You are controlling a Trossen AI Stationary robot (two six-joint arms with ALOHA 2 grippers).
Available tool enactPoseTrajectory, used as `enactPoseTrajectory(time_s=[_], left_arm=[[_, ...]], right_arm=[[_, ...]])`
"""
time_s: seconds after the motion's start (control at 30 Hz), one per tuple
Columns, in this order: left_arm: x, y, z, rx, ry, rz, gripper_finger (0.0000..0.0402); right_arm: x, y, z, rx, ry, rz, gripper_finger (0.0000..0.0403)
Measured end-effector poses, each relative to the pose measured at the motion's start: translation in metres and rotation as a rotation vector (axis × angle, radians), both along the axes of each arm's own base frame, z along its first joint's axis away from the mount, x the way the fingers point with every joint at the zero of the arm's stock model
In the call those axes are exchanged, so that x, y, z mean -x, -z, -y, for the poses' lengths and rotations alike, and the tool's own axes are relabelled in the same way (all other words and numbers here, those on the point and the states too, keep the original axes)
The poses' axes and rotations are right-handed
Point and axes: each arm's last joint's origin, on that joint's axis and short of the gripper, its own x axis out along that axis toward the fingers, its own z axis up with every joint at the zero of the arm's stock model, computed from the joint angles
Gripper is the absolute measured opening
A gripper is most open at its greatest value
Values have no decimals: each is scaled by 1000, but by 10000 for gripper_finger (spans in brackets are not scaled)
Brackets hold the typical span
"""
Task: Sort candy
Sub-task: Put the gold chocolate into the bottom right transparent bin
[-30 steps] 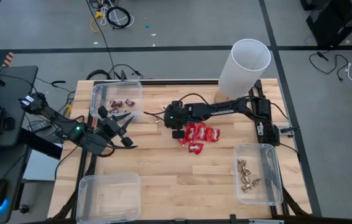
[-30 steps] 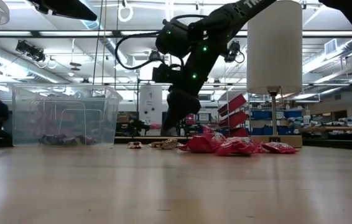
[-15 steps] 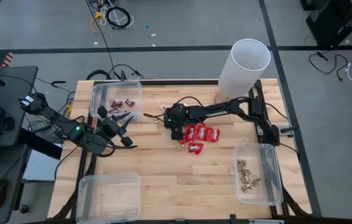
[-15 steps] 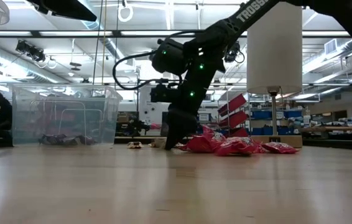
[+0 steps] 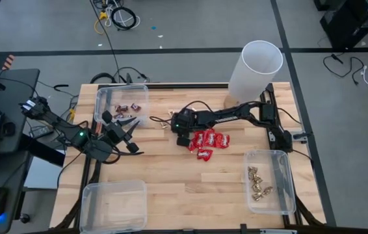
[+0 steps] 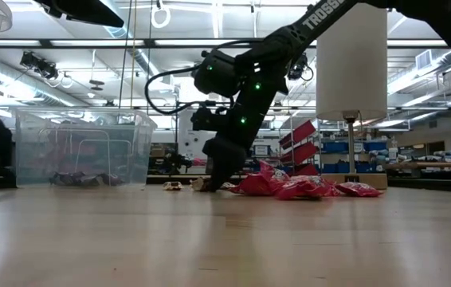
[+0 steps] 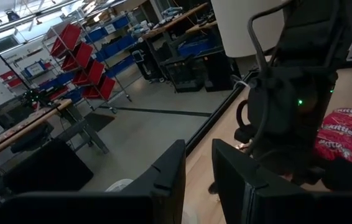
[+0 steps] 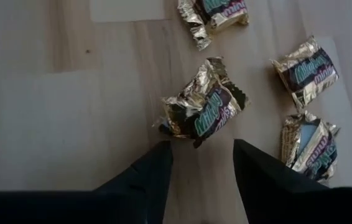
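- The right tool (image 8: 201, 180) is low over the desk (image 5: 171, 182) with its fingers spread, a crumpled mini bar (image 8: 204, 109) lying just ahead of the gap between them; that framing reads as a line-up for a pinch, with nothing gripped yet.
- Three more mini bars sit near that one: one (image 8: 305, 67) off to the side of the tool, one (image 8: 306, 144) just beside the outer finger, one (image 8: 216, 15) farther ahead. They lie loose and apart, which lets a single piece be taken without dragging a neighbour.
- The heap of red packets (image 5: 207, 142) lies close beside the right tool (in the low view the arm stands right at its edge), so the tool works the dark pieces at the pile's fringe first.
- Gold pieces (image 5: 257, 182) already rest in the clear bin (image 5: 287, 188) far from both tools, and a few dark bars (image 5: 129, 106) in the bin (image 5: 101, 97) next to the left tool (image 5: 132, 125).
- The left tool waits beside that bin, fingers a little apart and holding nothing, probably staying out of the way.
- A third bin (image 5: 114, 207) holds nothing I can see, presumably kept for the red packets.
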Motion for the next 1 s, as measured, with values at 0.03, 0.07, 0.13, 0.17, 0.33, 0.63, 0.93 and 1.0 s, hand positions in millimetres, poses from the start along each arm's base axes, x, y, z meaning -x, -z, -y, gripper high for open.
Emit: enactPoseTrajectory(time_s=[0.03, 0.07, 0.13, 0.17, 0.33, 0.63, 0.93, 1.0], left_arm=[[0, 0, 0, 0, 0, 0, 82], [0, 0, 0, 0, 0, 0, 82], [0, 0, 0, 1, 0, 1, 82], [0, 0, 0, 2, 0, 2, 82], [0, 0, 0, 1, -1, 1, 82], [0, 0, 0, 0, -1, -1, 82], [0, 0, 0, 0, -1, -1, 82], [0, 0, 0, 0, -1, 0, 82]], right_arm=[[0, 0, -1, -17, 6, 5, 168], [0, 0, -2, -26, 10, 8, 175], [-1, 0, -5, -26, 23, 11, 191], [-1, -2, -6, -23, 21, 11, 200], [3, -17, -9, -46, 64, 42, 230], [-4, -44, -10, -46, 79, 208, 235], [-9, -47, -16, -4, 150, 269, 233], [-11, -43, -18, -8, 157, 293, 231]])
